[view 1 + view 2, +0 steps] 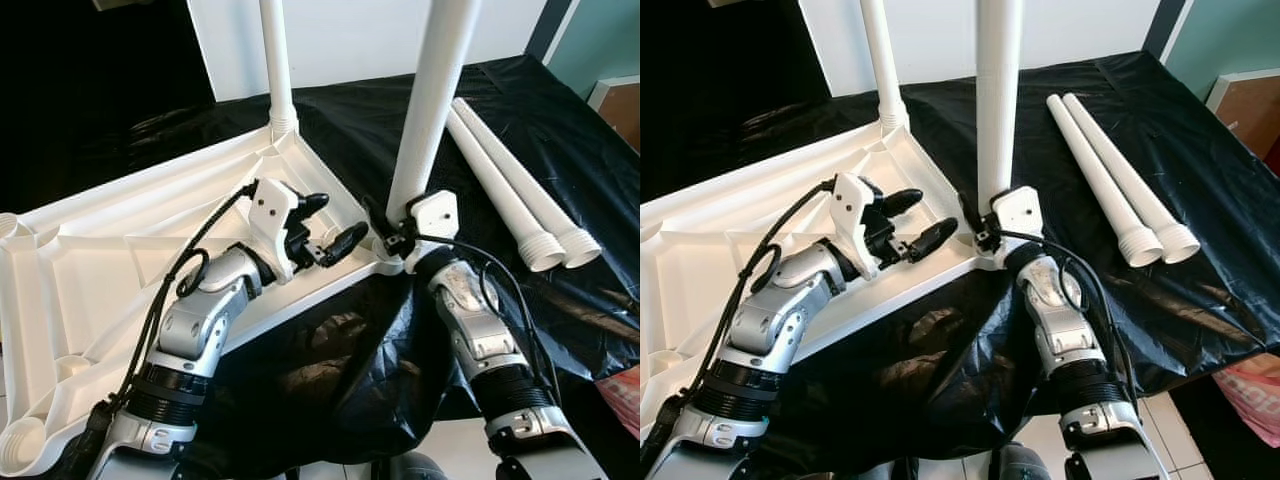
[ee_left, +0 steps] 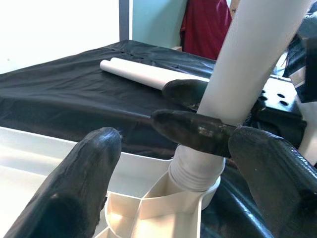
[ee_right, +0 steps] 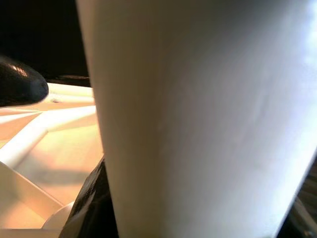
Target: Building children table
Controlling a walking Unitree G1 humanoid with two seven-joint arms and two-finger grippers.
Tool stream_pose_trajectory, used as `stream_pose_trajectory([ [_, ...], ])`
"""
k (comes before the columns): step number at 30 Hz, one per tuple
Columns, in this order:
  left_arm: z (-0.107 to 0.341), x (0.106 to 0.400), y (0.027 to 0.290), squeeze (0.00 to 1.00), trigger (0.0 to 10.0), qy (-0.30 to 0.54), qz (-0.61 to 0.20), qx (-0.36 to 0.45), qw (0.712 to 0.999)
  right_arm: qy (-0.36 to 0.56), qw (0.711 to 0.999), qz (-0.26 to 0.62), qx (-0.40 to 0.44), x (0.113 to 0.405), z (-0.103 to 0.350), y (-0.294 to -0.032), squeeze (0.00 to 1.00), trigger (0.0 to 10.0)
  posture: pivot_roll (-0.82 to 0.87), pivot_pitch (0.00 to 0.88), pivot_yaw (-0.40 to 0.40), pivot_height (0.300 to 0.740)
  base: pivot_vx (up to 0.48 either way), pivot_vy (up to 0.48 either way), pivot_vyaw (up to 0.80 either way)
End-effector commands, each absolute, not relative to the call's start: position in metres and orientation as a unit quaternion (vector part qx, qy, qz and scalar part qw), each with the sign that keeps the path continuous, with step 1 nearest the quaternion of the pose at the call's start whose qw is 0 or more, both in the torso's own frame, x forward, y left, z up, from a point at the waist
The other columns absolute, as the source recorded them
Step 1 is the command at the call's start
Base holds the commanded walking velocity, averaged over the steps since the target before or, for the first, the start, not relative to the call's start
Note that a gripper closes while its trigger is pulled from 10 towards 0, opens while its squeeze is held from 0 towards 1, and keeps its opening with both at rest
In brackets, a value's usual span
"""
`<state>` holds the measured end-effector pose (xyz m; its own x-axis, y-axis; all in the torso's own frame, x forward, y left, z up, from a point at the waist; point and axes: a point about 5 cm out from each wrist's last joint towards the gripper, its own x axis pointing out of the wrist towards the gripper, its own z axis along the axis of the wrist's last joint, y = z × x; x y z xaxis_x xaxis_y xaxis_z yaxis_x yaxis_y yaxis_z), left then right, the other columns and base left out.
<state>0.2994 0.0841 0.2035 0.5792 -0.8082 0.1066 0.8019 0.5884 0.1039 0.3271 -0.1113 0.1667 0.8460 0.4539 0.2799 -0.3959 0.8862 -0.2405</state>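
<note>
While the upturned white tabletop (image 1: 130,250) lay on black sheeting, the right tool (image 1: 385,238) clamped a leg (image 1: 425,110) in its corner socket, likely needing twisting; the left tool (image 1: 330,225) hovered apart.

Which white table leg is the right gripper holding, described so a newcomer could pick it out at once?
Start from the upturned white tabletop on the black sheet. At its near corner, closest to the robot, one leg stands upright in its socket with the right gripper closed around its base. The far-corner leg stands ungripped, and two spare legs lie flat.
</note>
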Motion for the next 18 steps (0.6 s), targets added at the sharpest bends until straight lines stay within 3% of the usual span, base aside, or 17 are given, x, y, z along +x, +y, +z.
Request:
stream_pose_trajectory([
  [1,0.202,0.295,0.083,0.00,10.0,-0.066,-0.472,0.028,0.879,-0.083,0.969,0.218,-0.076,0.325,0.133,-0.117,0.00,10.0,-0.01,0.143,0.032,0.740,0.000,0.000,0.00],
  [18,0.204,0.293,0.081,0.00,10.0,-0.067,-0.473,0.027,0.878,-0.028,0.983,0.181,-0.035,0.338,0.129,-0.124,0.00,10.0,-0.01,0.139,0.019,0.740,0.000,0.000,0.00],
])
